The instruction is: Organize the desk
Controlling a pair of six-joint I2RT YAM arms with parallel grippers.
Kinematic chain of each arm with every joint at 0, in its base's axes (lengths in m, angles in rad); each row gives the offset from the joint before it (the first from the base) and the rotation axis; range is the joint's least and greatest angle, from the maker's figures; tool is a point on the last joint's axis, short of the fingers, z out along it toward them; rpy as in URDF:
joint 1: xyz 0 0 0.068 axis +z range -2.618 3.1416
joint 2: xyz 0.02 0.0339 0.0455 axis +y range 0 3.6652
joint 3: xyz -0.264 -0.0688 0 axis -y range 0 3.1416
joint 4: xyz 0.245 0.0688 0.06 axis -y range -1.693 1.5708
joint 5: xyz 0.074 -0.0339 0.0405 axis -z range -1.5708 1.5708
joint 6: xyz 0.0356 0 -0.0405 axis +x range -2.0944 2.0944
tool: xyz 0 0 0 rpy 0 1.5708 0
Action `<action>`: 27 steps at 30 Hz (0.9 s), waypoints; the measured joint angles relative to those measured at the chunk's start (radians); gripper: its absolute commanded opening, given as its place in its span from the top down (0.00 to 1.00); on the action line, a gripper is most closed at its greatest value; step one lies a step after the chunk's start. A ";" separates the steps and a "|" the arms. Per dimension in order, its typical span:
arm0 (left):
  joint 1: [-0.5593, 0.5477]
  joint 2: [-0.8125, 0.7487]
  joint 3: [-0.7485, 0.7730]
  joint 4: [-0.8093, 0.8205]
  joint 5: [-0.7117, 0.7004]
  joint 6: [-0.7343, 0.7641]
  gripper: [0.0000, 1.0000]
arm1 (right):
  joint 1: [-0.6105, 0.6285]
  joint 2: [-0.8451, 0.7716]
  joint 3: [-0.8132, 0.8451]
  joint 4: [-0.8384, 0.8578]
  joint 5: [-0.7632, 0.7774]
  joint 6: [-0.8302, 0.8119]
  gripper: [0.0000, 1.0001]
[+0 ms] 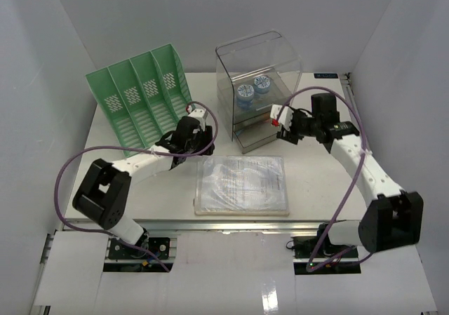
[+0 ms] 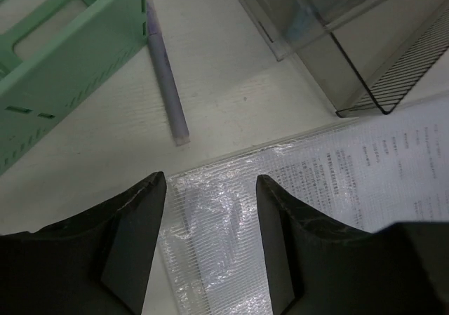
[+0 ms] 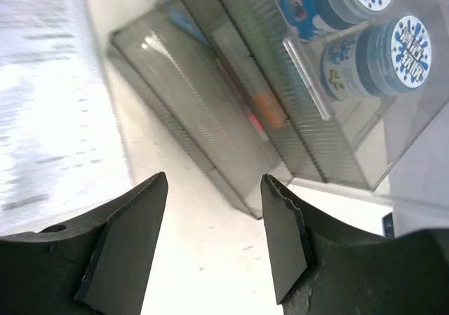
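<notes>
The desk [image 1: 316, 182] is a white tabletop. On it, near the front, lies a clear sleeve of printed papers [image 1: 242, 184]. My left gripper [image 1: 203, 141] hovers open over that sleeve's far left corner [image 2: 231, 210], nothing between its fingers [image 2: 140, 238]. A pale lilac pen [image 2: 167, 83] lies on the desk just beyond it, along the green rack's edge. My right gripper [image 1: 284, 129] stands open beside the clear drawer box [image 1: 259, 69]. It hangs above bare desk [image 3: 210, 259] just off the pulled-out bottom drawer [image 3: 189, 118].
A green slotted file rack [image 1: 144, 104] stands at the back left. The drawer box holds two blue-lidded jars [image 1: 252, 89] on its upper level and coloured items in its drawers [image 3: 263, 108]. A metal rail [image 1: 238, 222] runs along the desk's front edge.
</notes>
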 measured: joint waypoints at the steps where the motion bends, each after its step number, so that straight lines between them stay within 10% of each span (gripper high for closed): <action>1: 0.004 0.041 0.034 -0.006 -0.004 -0.002 0.41 | -0.012 -0.045 -0.027 0.005 -0.030 0.030 0.37; 18: 0.004 0.369 0.288 -0.123 -0.190 -0.054 0.51 | -0.101 -0.318 -0.260 0.003 -0.350 0.301 0.36; 27: 0.004 0.377 0.291 -0.132 -0.212 -0.060 0.80 | -0.150 -0.320 -0.285 0.016 -0.408 0.323 0.36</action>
